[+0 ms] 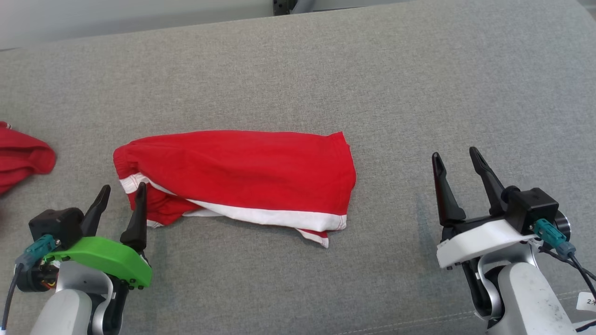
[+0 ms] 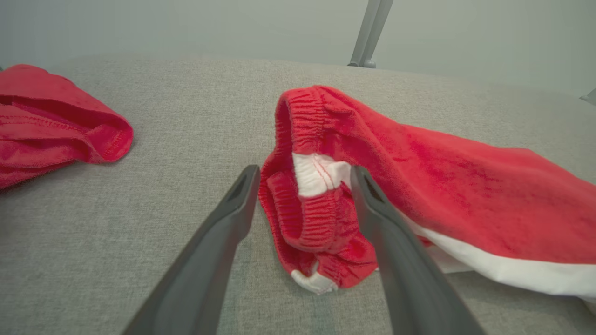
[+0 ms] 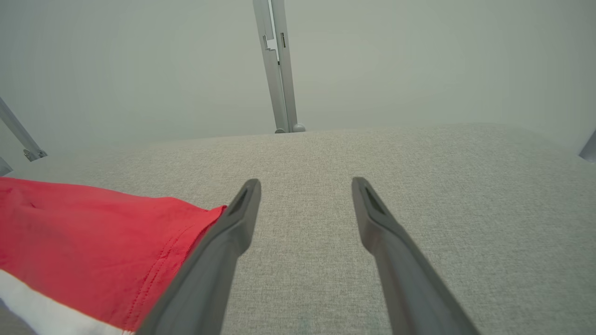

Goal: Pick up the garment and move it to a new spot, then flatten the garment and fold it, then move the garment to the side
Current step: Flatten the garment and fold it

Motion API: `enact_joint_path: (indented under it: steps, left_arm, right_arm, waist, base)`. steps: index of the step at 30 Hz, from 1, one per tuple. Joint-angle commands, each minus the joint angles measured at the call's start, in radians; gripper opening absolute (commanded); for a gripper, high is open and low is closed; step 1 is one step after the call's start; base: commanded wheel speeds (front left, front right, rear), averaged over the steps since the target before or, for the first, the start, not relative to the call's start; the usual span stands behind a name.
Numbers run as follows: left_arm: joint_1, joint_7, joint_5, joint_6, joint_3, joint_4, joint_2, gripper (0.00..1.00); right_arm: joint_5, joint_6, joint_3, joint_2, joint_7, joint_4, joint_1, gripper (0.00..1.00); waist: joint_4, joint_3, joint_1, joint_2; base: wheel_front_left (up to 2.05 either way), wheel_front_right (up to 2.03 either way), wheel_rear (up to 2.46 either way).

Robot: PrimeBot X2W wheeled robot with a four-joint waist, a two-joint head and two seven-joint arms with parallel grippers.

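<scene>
Head view, red shorts lying lengthwise left-right, waistband leftward

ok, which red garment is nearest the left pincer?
The white-striped red shorts, their waistband end right at the open left pincer. The plain red garment lies apart at the far left edge.

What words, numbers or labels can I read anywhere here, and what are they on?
"2", then a mark too blurred and cut off to read: on the small white tag at the head view's lower right edge.
No readable text on the red fabric shorts with white trim.
</scene>
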Motion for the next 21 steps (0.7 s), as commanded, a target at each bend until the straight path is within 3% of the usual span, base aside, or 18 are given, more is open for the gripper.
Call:
enact_joint_path:
  steps: [1, 6, 8, 9, 10, 11, 21]
  left_arm:
    - [-0.017, 0.0, -0.002, -0.006, 0.004, 0.01, 0.005, 1.0]
    - [-0.027, -0.011, -0.039, -0.027, 0.012, 0.045, -0.002, 1.0]
    - [-0.024, -0.011, -0.055, -0.039, 0.007, 0.05, -0.001, 0.53]
    - [-0.024, -0.012, -0.051, -0.044, 0.005, 0.052, 0.0, 0.39]
    - [-0.024, -0.014, -0.051, -0.045, 0.003, 0.052, 0.003, 0.09]
    - [-0.025, -0.014, -0.054, -0.047, 0.001, 0.053, 0.004, 0.0]
    - [-0.036, -0.034, -0.031, -0.054, -0.02, 0.035, 0.025, 0.0]
  right_arm:
    - [0.005, 0.0, 0.001, -0.001, -0.007, 0.005, -0.012, 1.0]
    - [0.009, 0.0, 0.007, -0.001, -0.017, 0.02, -0.015, 1.0]
    - [0.011, 0.0, 0.014, 0.0, -0.017, 0.029, -0.016, 1.0]
    - [0.01, 0.0, 0.018, 0.0, -0.017, 0.032, -0.017, 1.0]
    - [0.012, 0.0, 0.022, 0.0, -0.018, 0.034, -0.017, 1.0]
    - [0.013, 0.0, 0.026, 0.0, -0.019, 0.038, -0.017, 1.0]
    - [0.031, 0.0, 0.168, 0.0, 0.003, 0.075, -0.015, 1.0]
  waist:
    - [-0.007, 0.011, 0.0, 0.0]
    - [-0.012, 0.021, 0.0, 0.0]
    - [-0.01, 0.024, 0.0, 0.0]
    - [-0.009, 0.025, 0.0, 0.0]
    - [-0.008, 0.026, 0.0, 0.0]
    - [-0.007, 0.027, 0.0, 0.0]
    - [-0.003, 0.042, 0.0, 0.0]
  base:
    - [0.0, 0.0, 0.0]
    - [0.0, 0.0, 0.0]
    - [0.0, 0.0, 0.0]
    - [0.0, 0.0, 0.0]
    - [0.0, 0.0, 0.0]
    - [0.0, 0.0, 0.0]
    - [0.0, 0.0, 0.0]
